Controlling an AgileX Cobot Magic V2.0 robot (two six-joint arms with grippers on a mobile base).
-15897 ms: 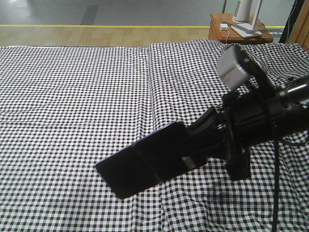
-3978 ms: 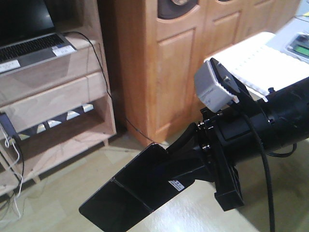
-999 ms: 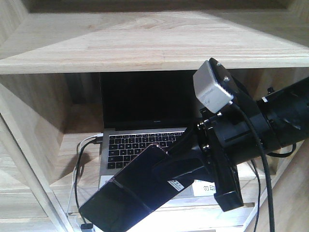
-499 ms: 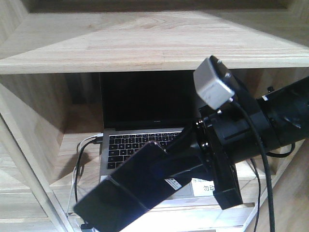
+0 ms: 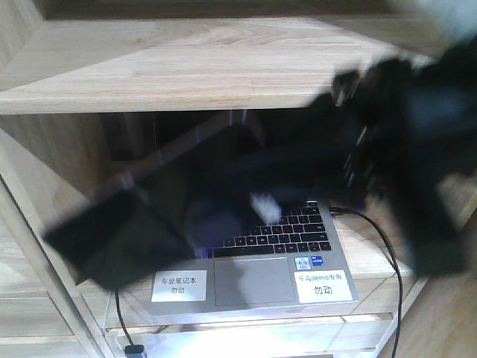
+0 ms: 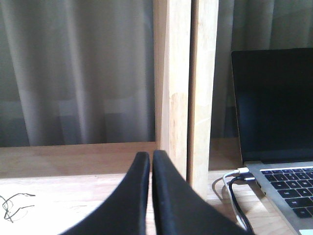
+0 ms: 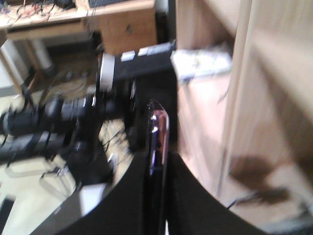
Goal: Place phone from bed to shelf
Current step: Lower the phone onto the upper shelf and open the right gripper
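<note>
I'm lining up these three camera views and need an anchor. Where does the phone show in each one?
Front view: the phone is a blurred dark slab at lower left, in front of the laptop.
Left wrist view: the phone is not in it; only the laptop at right.
Right wrist view: the phone stands edge-on at centre, between the right gripper fingers.
Shared landmark: the light wood shelf.

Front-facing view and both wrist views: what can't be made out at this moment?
- Front view: motion blur smears the right gripper and phone; its grip and the phone's outline are unclear.
- Right wrist view: phone seen edge-on and blurred, face hidden.
- Left wrist view: left gripper base and laptop cut off by frame edges.
</note>
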